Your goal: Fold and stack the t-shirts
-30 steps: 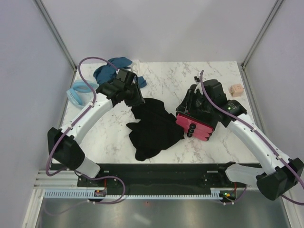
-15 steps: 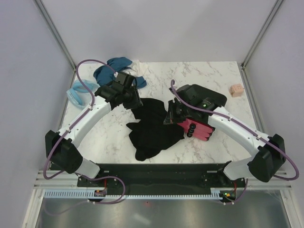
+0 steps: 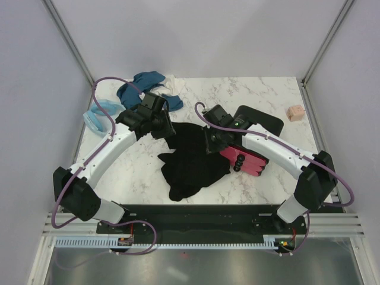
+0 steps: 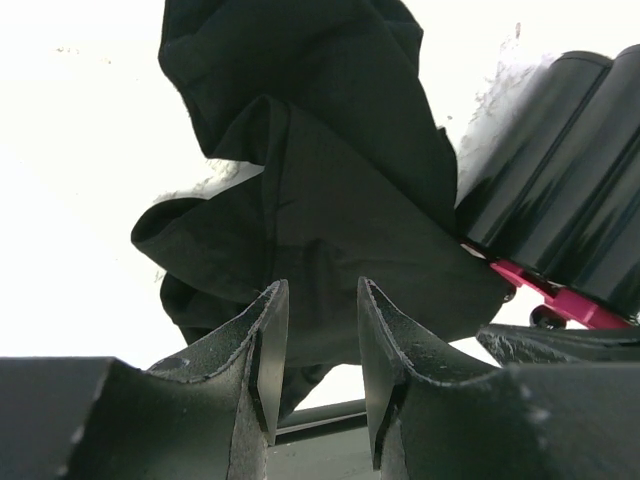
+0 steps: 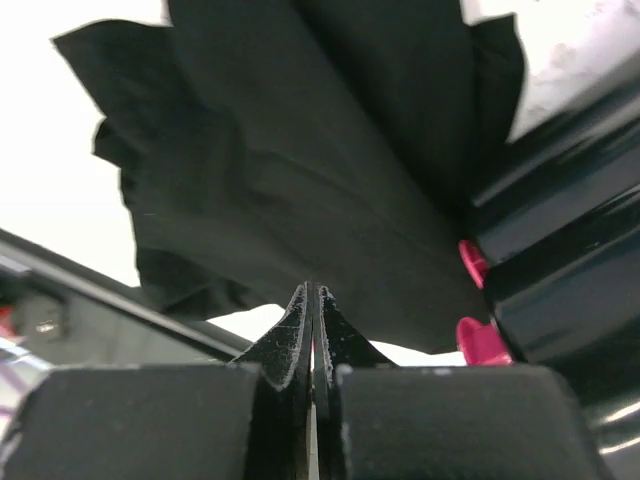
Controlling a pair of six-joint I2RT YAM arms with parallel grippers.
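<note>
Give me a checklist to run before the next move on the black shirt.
1. Is the black t-shirt lying flat: not ok, it is crumpled in a heap.
2. Is the left claw open: ok, fingers apart, nothing between them.
3. Is the right claw ready to grasp: not ok, shut with no cloth in it.
4. Is the red object clear of the shirt: cannot tell, it lies right at the shirt's edge.
5. Are the teal-blue t-shirts out of the way: ok, apart at the far left corner.

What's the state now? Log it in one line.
left gripper: open, over black t-shirt | right gripper: shut, nothing held, over same shirt | shirt: crumpled, unfolded
</note>
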